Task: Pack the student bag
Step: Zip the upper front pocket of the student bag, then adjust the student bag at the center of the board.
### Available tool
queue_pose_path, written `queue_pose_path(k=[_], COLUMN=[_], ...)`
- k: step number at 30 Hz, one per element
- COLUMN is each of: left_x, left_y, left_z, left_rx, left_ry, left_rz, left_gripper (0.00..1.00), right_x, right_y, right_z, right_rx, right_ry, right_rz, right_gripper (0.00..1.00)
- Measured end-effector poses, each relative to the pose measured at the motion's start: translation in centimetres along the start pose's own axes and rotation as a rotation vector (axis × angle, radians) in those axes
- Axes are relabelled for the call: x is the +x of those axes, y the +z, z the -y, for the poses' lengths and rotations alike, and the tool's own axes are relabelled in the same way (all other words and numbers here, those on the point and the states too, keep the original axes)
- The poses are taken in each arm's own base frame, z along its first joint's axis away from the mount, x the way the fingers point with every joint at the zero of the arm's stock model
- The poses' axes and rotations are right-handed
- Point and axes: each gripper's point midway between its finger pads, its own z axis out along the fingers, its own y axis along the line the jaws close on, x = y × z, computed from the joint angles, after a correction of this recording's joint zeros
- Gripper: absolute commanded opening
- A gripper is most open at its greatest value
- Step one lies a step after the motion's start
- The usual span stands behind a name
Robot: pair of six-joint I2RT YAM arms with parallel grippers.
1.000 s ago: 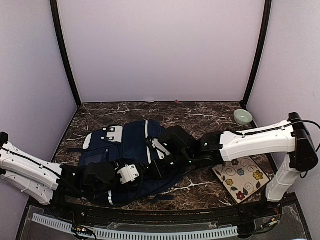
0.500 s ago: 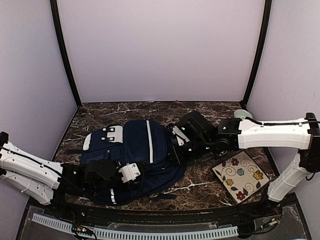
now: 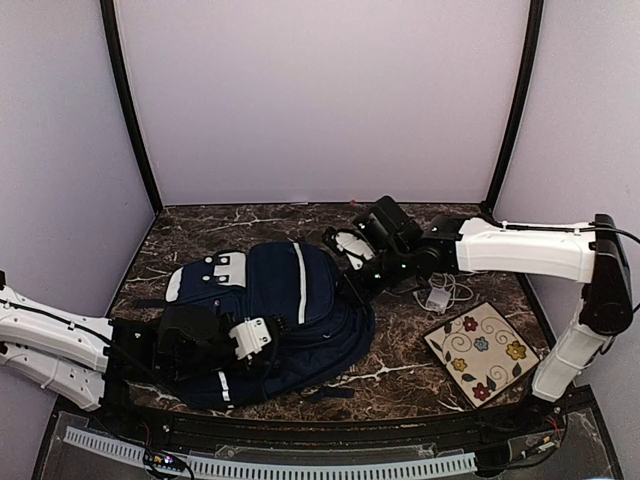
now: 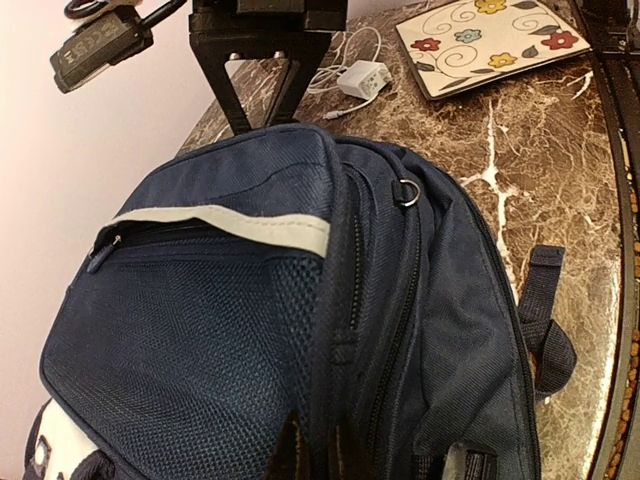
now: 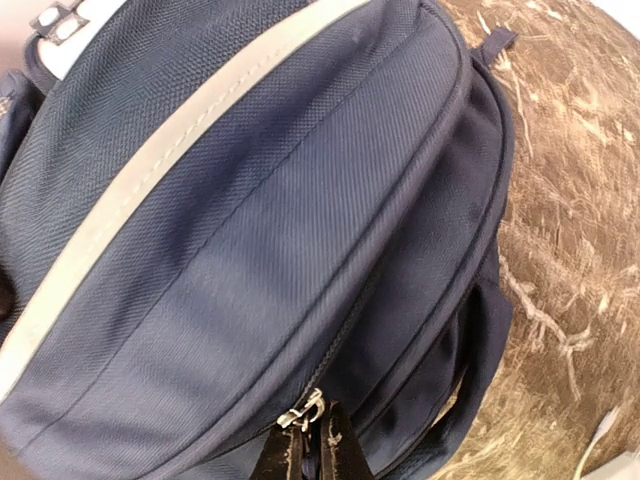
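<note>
On marble (image 3: 410, 375), between lilac walls (image 3: 320, 100): backpack (image 3: 280, 290)

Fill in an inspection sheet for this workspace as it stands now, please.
Surface: dark veined marble table.
Job's things: navy backpack lying flat, left of centre.
Clutter: flowered tile at near right; white charger behind it.
Grippers: left gripper fingers shut on the backpack's fabric; right gripper fingers shut, seemingly on a zip pull.
Cables: charger lead loose on the table.
Surroundings: lilac walls, black corner posts.
</note>
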Motion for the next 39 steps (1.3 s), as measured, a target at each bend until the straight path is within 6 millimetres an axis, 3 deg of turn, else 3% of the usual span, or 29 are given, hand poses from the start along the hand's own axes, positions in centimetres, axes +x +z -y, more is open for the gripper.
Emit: queue_pose_path(k=[3,4,5,7,8,12,14,16,20,23,26,30,35,37,39], left_x=[0.0,-0.1,-0.4,-1.2,-1.7,-1.7,-0.6,0.5,4.3,6.0,6.8,9.4,14.1,14.3,13.2], left_y=[-0.1,-0.3,-0.7,-1.6,-2.1,-3.0,-3.3,-3.6,-4.2,-4.2,-3.9,-3.5,-2.4,-1.7,-0.8], left_z=[0.2,0.3,0.6,0.6,0.6,-1.7,-2.9,-3.1,-1.0,-0.1,-1.0,-5.5,-14.6,-16.6,-18.1], left_rx=[0.017,0.026,0.043,0.072,0.092,0.1,0.06,0.031,0.012,-0.006,-0.034,-0.152,-0.396,-0.406,-0.38], left_ry=[-0.029,-0.055,-0.101,-0.207,-0.279,-0.602,-0.746,-0.866,-1.055,-1.147,-1.215,-1.257,-1.278,-1.256,-1.218], left_rz=[0.001,0.005,0.016,0.05,0.071,0.032,-0.07,-0.174,-0.388,-0.423,-0.408,-0.4,-0.377,-0.387,-0.364], left_gripper=[0.78,0.88,0.91,0.91,0.87,0.39,0.29,0.29,0.44,0.46,0.46,0.46,0.48,0.48,0.49], right_x=[-0.1,-0.1,0.0,0.5,0.9,1.6,1.6,1.8,1.9,2.0,2.2,2.5,2.9,2.6,2.7], right_y=[0.6,0.8,0.9,1.4,1.7,2.4,2.5,2.7,2.9,3.0,3.1,3.3,3.7,4.1,4.4], right_z=[0.3,0.7,1.2,2.2,2.5,2.6,2.5,2.5,2.3,1.8,0.9,-1.8,-9.8,-12.9,-14.3], right_rx=[-0.004,0.002,0.01,0.015,0.01,-0.024,-0.039,-0.048,-0.069,-0.086,-0.097,-0.122,-0.27,-0.334,-0.369], right_ry=[-0.031,-0.032,-0.027,-0.007,0.005,0.042,0.056,0.064,0.078,0.084,0.083,0.08,0.036,0.029,0.043], right_rz=[-0.002,0.005,0.013,0.033,0.04,0.076,0.092,0.098,0.105,0.11,0.114,0.118,0.125,0.129,0.124], right_gripper=[0.0,0.0,0.0,0.0,0.0,0.0,0.0,0.0,0.0,0.0,0.0,0.0,0.0,0.0,0.0])
